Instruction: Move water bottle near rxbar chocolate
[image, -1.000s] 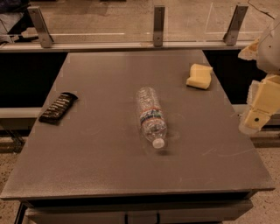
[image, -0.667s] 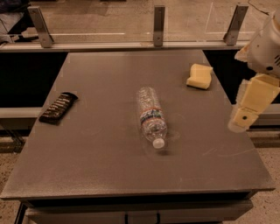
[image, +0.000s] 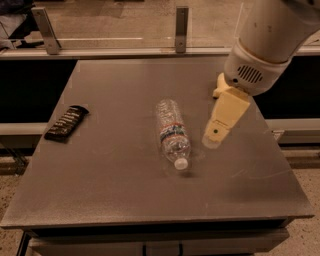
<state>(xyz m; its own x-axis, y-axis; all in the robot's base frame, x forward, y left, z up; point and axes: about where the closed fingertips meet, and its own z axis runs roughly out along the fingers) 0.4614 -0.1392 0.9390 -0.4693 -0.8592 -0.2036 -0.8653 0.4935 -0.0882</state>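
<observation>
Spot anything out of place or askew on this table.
The bottle lies on its side, not upright, cap towards the near edge of the table. The bar lies flat by the left edge. The gripper hangs right of the bottle.

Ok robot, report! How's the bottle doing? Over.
Gripper just right of bottle, not touching. Bottle lying flat, cap toward camera. Rxbar at left edge; nothing between them.

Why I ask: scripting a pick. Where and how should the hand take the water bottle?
Best grip the water bottle across its labelled middle from above: it lies on its side, cap toward the near edge. The hand hovers just right of it.
</observation>
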